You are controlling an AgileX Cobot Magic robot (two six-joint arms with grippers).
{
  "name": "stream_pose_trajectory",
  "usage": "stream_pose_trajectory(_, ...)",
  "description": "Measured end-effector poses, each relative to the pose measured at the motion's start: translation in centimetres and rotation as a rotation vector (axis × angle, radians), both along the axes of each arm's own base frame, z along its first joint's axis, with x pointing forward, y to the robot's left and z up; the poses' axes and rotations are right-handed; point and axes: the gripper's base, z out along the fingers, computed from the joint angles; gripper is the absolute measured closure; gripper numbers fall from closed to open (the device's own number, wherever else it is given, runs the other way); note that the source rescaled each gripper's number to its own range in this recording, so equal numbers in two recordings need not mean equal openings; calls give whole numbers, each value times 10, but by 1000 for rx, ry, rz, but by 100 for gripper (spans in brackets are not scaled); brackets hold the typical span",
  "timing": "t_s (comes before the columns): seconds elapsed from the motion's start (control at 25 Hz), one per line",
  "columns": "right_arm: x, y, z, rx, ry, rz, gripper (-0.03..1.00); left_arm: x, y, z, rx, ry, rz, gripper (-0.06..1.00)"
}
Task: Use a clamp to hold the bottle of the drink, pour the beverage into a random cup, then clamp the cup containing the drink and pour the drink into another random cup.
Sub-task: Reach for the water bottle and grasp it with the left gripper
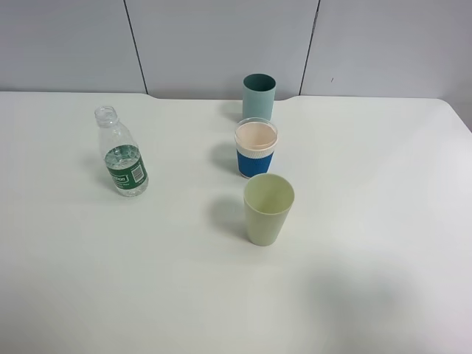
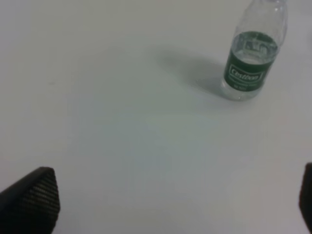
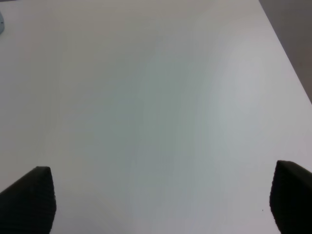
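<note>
Bottle (image 1: 122, 156) stands upright, capless, well apart from the blue-banded cup (image 1: 255, 149); left gripper (image 2: 168, 200) and right gripper (image 3: 161, 195) both spread wide above the table (image 1: 383, 221), holding nothing.

My left hand (image 2: 175, 197): fingers wide apart over table (image 2: 112, 107) | bottle (image 2: 251, 66): upright on table, well apart from hand, clear liquid (image 2: 253, 46) reaching label top.

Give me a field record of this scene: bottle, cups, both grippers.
bottle: upright, capless, part full, left of the cups
cups: teal cup farthest, blue-banded cup middle, pale green cup nearest; all upright
left gripper: open, empty, bottle ahead of it
right gripper: open, empty, above the table
</note>
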Motion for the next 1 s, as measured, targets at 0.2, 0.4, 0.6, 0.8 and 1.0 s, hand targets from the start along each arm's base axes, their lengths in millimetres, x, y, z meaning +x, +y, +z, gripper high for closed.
stream_pose_trajectory(0.2,0,0,0,0,0,0,36,0,0,0,0,0,0,-6)
stream_pose_trajectory(0.4,0,0,0,0,0,0,36,0,0,0,0,0,0,-6)
stream_pose_trajectory(0.6,0,0,0,0,0,0,36,0,0,0,0,0,0,-6)
stream_pose_trajectory(0.8,0,0,0,0,0,0,36,0,0,0,0,0,0,-6)
stream_pose_trajectory(1.0,0,0,0,0,0,0,36,0,0,0,0,0,0,-6)
